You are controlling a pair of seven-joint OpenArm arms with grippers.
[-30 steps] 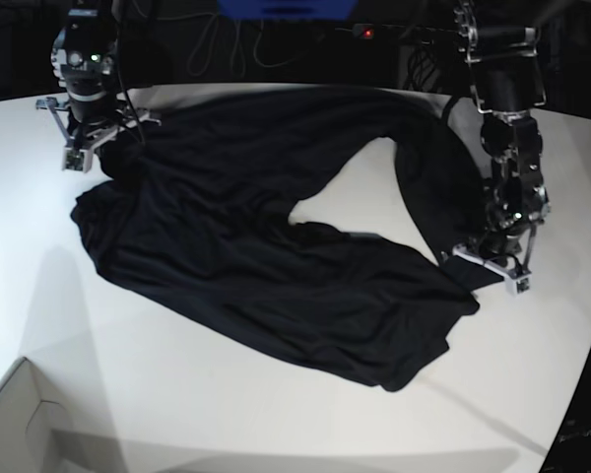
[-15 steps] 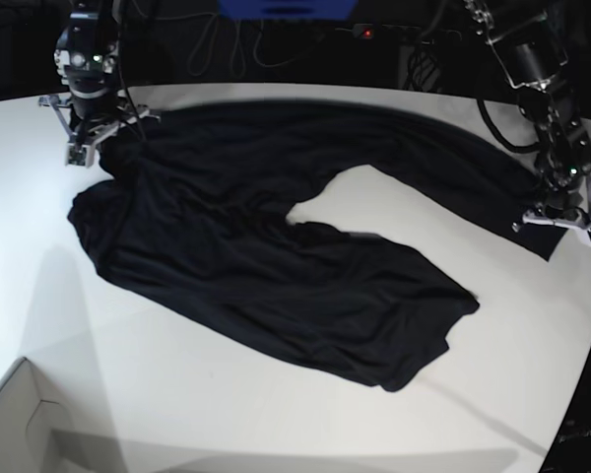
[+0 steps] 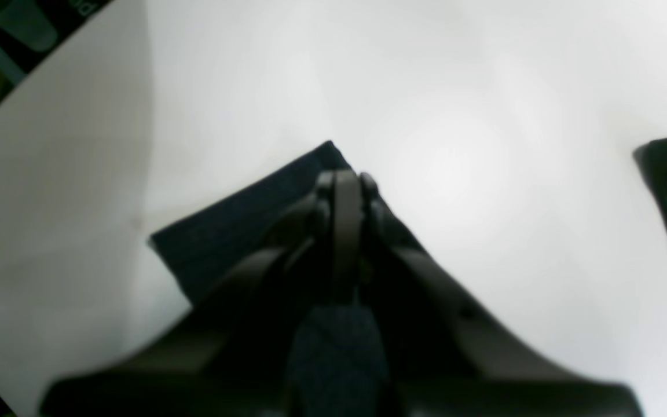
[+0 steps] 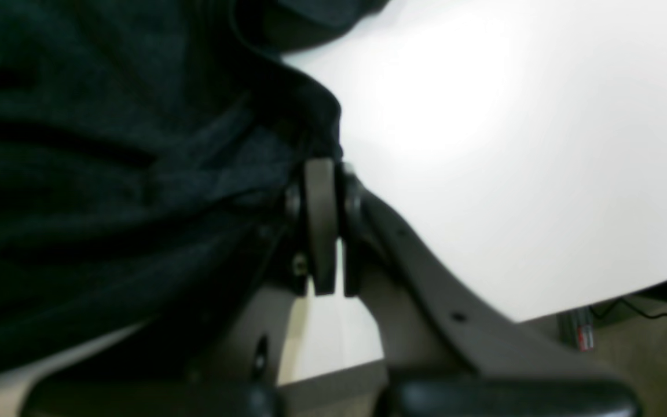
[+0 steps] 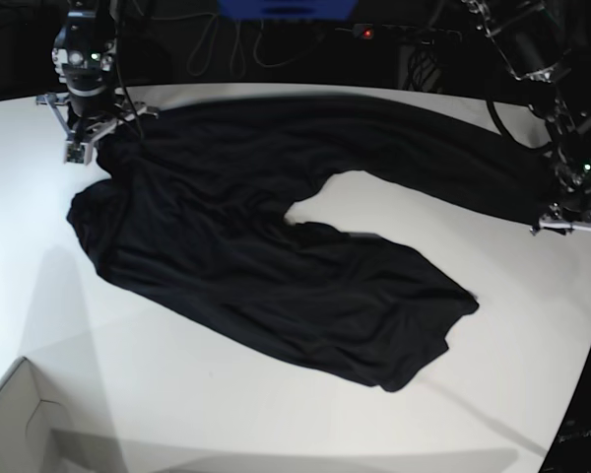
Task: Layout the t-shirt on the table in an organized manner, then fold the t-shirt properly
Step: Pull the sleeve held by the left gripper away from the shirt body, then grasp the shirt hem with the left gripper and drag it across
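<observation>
- On the base view's left, we are seeing the right tool sitting at the table's far left; its fingers are pinched together on the edge of the t-shirt, with bunched fabric beside them in the right wrist view.
- The t-shirt is lying on the white table, reaching from the far left corner to the right edge; it is wrinkled, not flat.
- A band of cloth is running along the far side toward the right, and a broader lobe is spreading down toward the near middle, ending in a rounded tip.
- Between the band and the lobe, a notch of bare table is showing.
- At the near left corner, a white box is poking into view, well apart from the cloth.
- On the right, the left tool is sitting near the table's right edge, clamped tight on a flat corner of the t-shirt; that corner is poking just past the fingers onto bare table in the left wrist view.
</observation>
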